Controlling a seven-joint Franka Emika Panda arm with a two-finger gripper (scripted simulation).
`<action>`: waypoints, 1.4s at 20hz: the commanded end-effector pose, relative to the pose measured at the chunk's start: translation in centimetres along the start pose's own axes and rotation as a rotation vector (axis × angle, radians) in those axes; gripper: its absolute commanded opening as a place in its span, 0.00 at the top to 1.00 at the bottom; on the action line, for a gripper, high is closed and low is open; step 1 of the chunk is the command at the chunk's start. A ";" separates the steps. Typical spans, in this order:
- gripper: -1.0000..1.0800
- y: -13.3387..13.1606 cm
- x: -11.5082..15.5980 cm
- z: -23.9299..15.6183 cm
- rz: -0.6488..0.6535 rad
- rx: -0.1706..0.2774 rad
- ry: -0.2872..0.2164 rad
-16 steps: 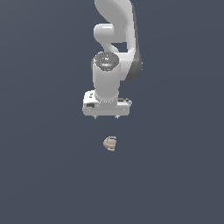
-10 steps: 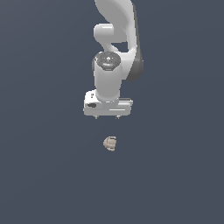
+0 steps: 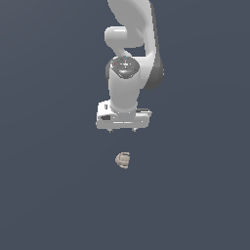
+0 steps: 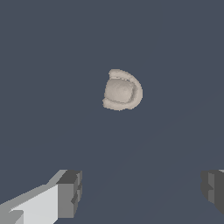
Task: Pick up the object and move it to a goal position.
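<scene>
Spread wide and holding nothing, my pincer [image 3: 123,130] hangs pointing down over a flat, matte slate-grey ground [image 3: 49,195]. In the wrist view its two fingers stand well apart. One is a blocky dark-grey pad [image 4: 70,192] with stepped, ribbed edges, mounted on a smooth white body. The other finger [image 4: 214,189] shows only as a dark-grey ribbed block cut off at the frame's edge. Between them lies bare ground, and neither pad touches anything.

From the exterior view, only two short stubs poke out beneath the wide, boxy white hand. Above it rises my arm [image 3: 129,73], glossy white and rounded, with a dark disc-shaped cap on the wrist joint and dark bands at the elbow.

The object [image 3: 122,160] lies on the ground below my pincer and apart from it, roughly centred under the hand in the exterior view. It is small, far smaller than the hand, and beige-tan. In the wrist view the object [image 4: 122,89] is a lumpy rounded thing: a smooth, cushion-like middle wrapped on one side by a paler curved ridge, rather like a shell. Its surface looks dull and chalky.
</scene>
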State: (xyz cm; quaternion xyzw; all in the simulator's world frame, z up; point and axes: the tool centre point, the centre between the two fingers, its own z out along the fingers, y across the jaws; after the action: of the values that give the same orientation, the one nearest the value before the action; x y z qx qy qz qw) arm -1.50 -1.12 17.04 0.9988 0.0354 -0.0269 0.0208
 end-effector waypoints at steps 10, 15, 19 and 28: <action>0.04 0.1 2.4 1.9 0.061 0.012 0.015; 0.04 0.1 4.7 4.1 0.124 0.025 0.030; 0.04 0.2 6.2 5.8 0.170 0.035 0.040; 0.04 0.2 7.7 7.6 0.217 0.045 0.051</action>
State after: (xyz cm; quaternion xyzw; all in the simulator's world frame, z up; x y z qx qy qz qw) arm 5.61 -1.15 9.16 0.9975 -0.0708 -0.0011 0.0006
